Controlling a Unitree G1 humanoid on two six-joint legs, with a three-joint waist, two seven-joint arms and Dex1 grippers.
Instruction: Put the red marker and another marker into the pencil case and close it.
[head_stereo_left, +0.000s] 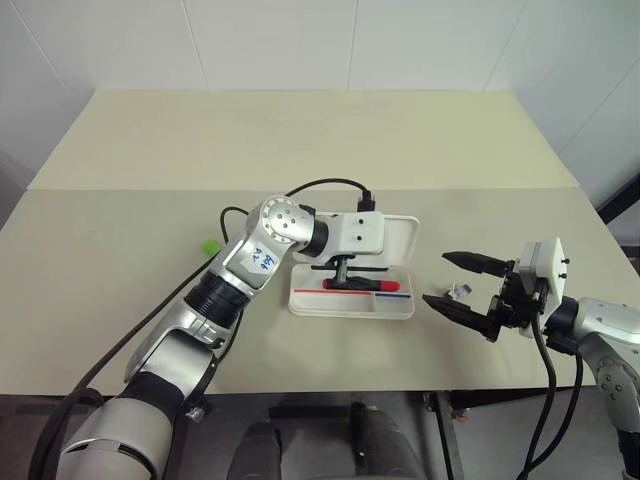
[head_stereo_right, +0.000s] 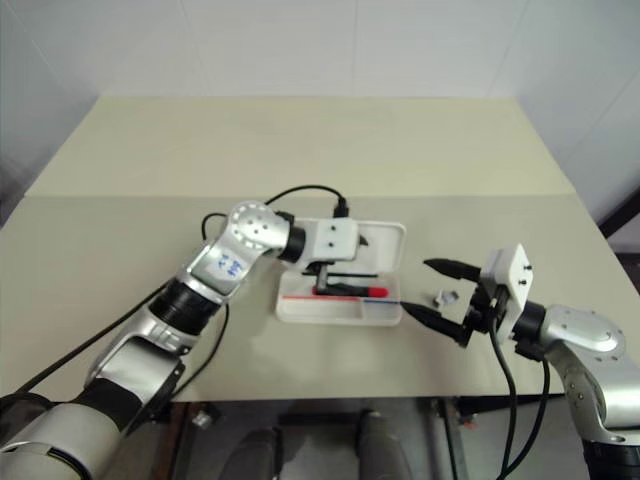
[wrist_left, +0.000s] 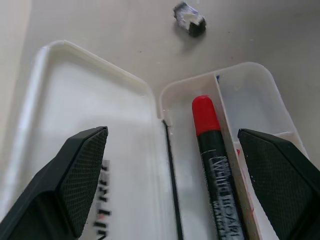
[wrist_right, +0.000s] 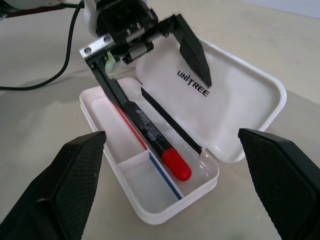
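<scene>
With the black-barrelled, red-capped marker (wrist_right: 152, 135) lying in the open white plastic pencil case (wrist_right: 250, 107), the wide-open, empty left gripper (wrist_right: 150, 62) above it must next fetch the green highlighter (head_stereo_left: 208, 246) left of the case; right gripper (head_stereo_left: 463, 286) gapes empty

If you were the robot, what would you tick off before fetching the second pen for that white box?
1. Black marker with red cap lies inside the white plastic pencil case: ok.
2. Left gripper open, marker released: ok.
3. Case lid open flat: ok.
4. Right gripper open, holding nothing: ok.
5. Light-green highlighter on the beige table, partly hidden behind the left arm: cannot tell if reachable.
6. Case closed: not ok.
</scene>
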